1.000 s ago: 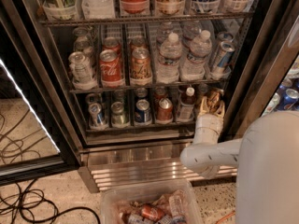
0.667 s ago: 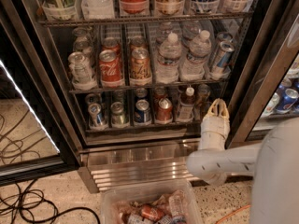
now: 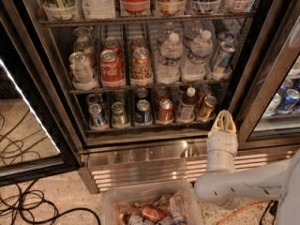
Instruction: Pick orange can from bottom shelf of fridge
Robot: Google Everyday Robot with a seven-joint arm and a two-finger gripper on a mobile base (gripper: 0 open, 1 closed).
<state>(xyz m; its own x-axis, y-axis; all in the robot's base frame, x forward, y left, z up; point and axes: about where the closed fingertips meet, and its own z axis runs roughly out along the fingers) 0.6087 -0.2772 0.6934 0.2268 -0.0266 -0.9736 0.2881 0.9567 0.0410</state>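
Cans stand in narrow lanes along the bottom shelf of the fridge, and the orange can you want is at the shelf's right end, upright at the front edge, just right of a small white-capped bottle and two lanes from a redder can. Your gripper is outside the shelf, below and slightly right of the orange can, in front of the fridge's lower right corner and apart from the can. Its fingertips look drawn together on nothing. The white arm comes in from the lower right. A clear plastic bin of cans sits on the floor below the ribbed steel panel.
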